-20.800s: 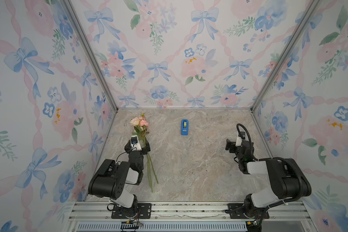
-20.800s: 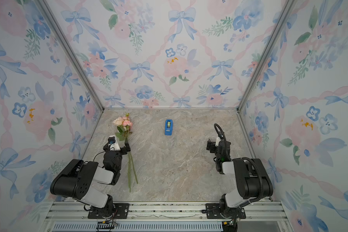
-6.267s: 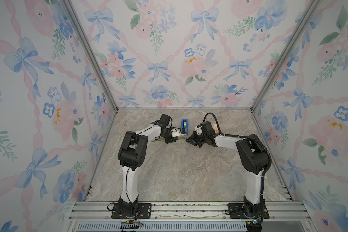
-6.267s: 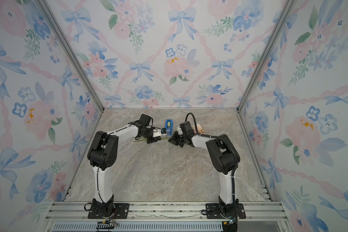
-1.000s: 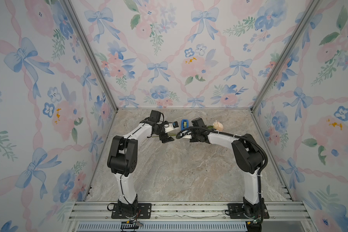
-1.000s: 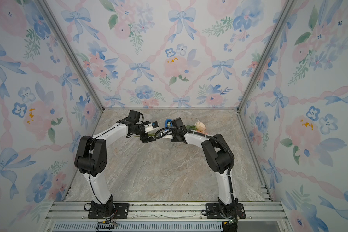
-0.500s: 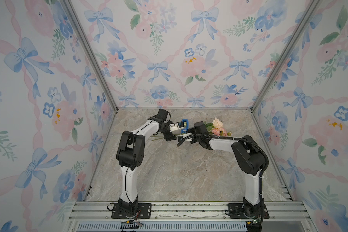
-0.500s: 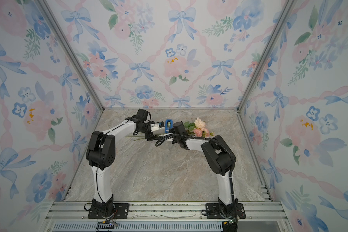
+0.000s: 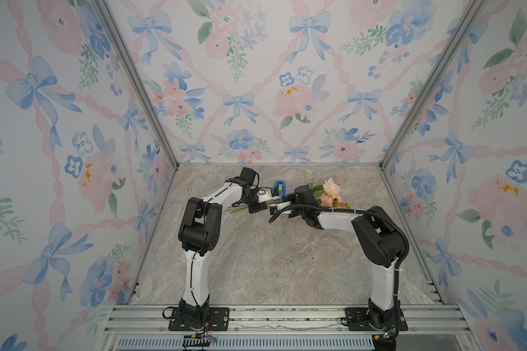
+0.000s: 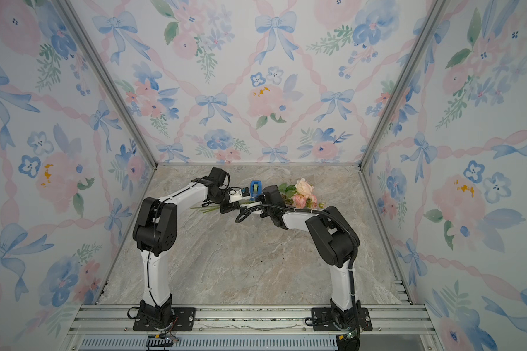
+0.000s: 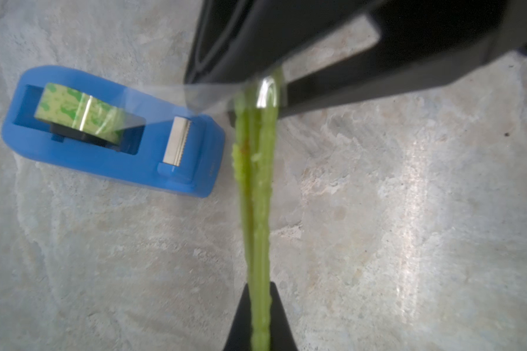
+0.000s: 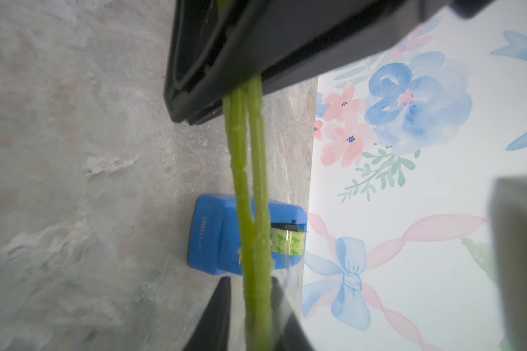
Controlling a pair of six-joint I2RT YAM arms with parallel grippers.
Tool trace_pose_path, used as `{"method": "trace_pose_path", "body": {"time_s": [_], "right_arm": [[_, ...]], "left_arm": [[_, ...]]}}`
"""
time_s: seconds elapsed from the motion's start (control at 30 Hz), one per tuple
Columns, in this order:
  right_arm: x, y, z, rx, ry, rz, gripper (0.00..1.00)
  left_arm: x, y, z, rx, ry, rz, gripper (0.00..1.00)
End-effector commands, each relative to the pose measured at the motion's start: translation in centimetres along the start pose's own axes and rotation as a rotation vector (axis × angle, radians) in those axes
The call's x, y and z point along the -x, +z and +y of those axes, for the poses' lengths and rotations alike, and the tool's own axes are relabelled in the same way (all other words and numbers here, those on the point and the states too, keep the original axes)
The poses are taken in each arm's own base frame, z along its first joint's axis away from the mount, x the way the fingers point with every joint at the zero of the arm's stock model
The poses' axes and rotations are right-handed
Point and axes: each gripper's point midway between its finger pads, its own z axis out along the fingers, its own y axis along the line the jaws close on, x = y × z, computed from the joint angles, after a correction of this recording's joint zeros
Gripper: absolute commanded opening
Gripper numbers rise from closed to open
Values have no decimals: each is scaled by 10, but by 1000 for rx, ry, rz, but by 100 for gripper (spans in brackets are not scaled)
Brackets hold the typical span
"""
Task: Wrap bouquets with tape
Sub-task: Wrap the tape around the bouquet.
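scene: I see both arms meet over the table [image 9: 256, 258], near the middle of its back edge.
bouquet [image 9: 331, 189]: slung between the grippers, blooms toward the back right corner.
left gripper [image 11: 257, 287]: clamped on the stems [image 11: 256, 212].
right gripper [image 12: 251, 284]: jaws apart, loose around the stems.
tape [image 11: 207, 94]: clear strip from the dispenser [image 11: 195, 170] near the back edge, stuck on the stems.
step: wrapping, barely begun, I judge.
next: I would roll the stems to wind the strip, then tear it.

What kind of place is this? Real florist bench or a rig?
Looks like a staged robot test cell: flat floral wallpaper panels in aluminium framing, two arms bolted to a front rail, marble-look tabletop.
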Motion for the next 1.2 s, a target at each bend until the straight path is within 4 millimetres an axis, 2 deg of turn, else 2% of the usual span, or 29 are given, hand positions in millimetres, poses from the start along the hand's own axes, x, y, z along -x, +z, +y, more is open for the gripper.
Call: {"method": "trace_pose_path", "body": {"time_s": [0.0,0.07,0.2,0.23,0.3,0.47,0.63,0.8,1.0,1.17], "right_arm": [[16,-29,-12,-7,89,-66,82],[11,-40,-11,-5,120,-57,87],[-3,-64,-27,-51,229,-44,88],[-5,-70,-32,-55,261,-48,89],[-8,-82,-49,-85,341,-63,97],[-23,-94,-87,-138,508,-45,97],[-26,-100,-92,36,649,-54,98],[-20,-105,-75,180,654,-70,98],[-12,-111,-57,372,685,-82,85],[-5,-108,-44,462,667,-82,83]], "left_arm": [[9,-1,3,-19,8,-59,0],[12,-2,3,-26,11,-76,0],[21,-9,2,-21,48,-99,0],[22,-10,1,-16,66,-96,0],[20,-13,0,-1,102,-74,0],[16,-16,2,46,171,-5,0],[28,-27,5,99,236,-1,0],[35,-39,16,211,286,21,0],[50,-57,20,347,353,-40,0],[55,-64,16,452,406,-100,0]]}}
